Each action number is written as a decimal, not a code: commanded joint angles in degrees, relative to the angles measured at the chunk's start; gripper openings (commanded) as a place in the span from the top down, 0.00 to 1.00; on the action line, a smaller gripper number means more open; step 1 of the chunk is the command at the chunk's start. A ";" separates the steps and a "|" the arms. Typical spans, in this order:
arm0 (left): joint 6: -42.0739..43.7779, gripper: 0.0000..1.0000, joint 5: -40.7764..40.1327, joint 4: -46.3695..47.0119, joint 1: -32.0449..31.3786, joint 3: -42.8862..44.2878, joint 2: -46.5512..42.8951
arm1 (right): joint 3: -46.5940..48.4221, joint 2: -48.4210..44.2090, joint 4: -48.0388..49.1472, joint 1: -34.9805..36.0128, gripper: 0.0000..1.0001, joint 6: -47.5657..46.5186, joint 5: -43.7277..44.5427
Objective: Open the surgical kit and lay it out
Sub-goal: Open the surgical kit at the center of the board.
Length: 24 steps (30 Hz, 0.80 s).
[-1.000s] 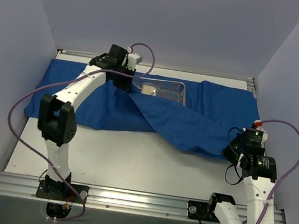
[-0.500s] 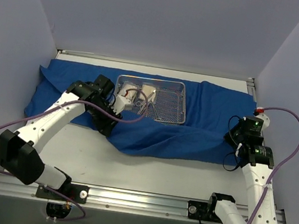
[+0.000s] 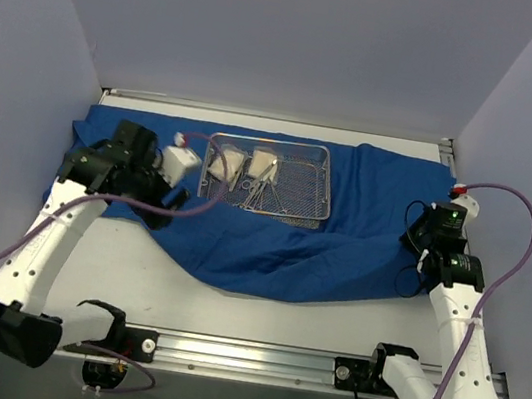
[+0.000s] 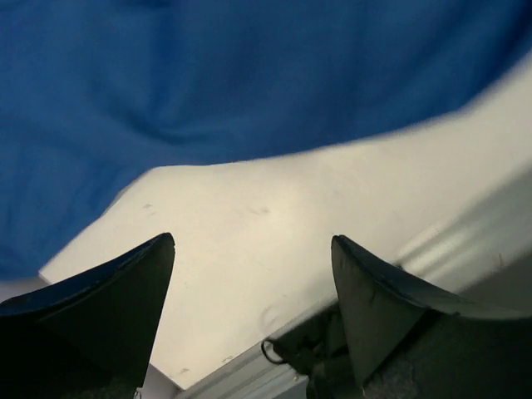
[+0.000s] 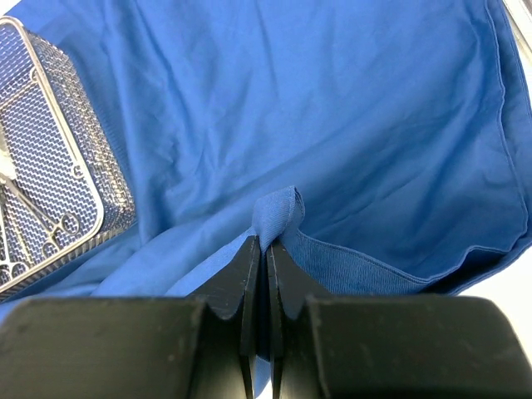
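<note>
The blue cloth wrap [image 3: 342,232] lies spread across the table, its front flap hanging down toward the near edge. On it stands the wire-mesh tray [image 3: 300,187], uncovered, holding two white gauze packets [image 3: 224,164] and silver clamps [image 3: 257,194]. My left gripper [image 3: 163,208] hovers over the wrap's front left part, open with nothing between its fingers [image 4: 145,274]; below them I see cloth edge [image 4: 208,83] and bare table. My right gripper [image 5: 266,243] is shut on a pinched fold of the wrap [image 5: 278,212] at the right side, with the tray's corner [image 5: 104,212] to its left.
Bare white tabletop [image 3: 227,315] runs between the cloth's front edge and the aluminium rail [image 3: 251,359] by the arm bases. Grey walls close in left, right and back. The cloth's right edge [image 3: 450,188] reaches nearly to the right wall.
My left gripper drew the cloth flap off the tray toward the front left, then opened and let it go. The tray is now fully exposed. My right gripper kept its hold on the fold.
</note>
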 commanded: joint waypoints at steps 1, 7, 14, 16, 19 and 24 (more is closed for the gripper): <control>-3.82 0.16 -4.96 17.43 21.27 1.96 5.85 | -0.45 1.04 3.55 -0.33 1.00 -1.35 2.51; -16.65 0.18 2.25 33.55 39.37 6.09 20.97 | -0.89 2.88 4.87 -0.50 1.00 -1.53 1.63; -22.20 0.10 -2.83 36.91 41.74 16.18 39.62 | -0.37 5.51 5.76 -0.85 1.00 -2.93 2.42; -25.98 0.10 -2.49 38.57 43.24 18.30 44.63 | -0.01 6.13 5.32 -0.86 1.00 -3.20 1.99; -28.54 0.12 -1.53 41.22 45.18 22.34 49.64 | 0.69 7.10 4.44 -0.77 1.00 -2.85 2.07; -29.59 0.16 -4.41 41.31 44.39 34.36 59.56 | -0.36 5.70 4.52 -0.77 1.00 -0.39 2.95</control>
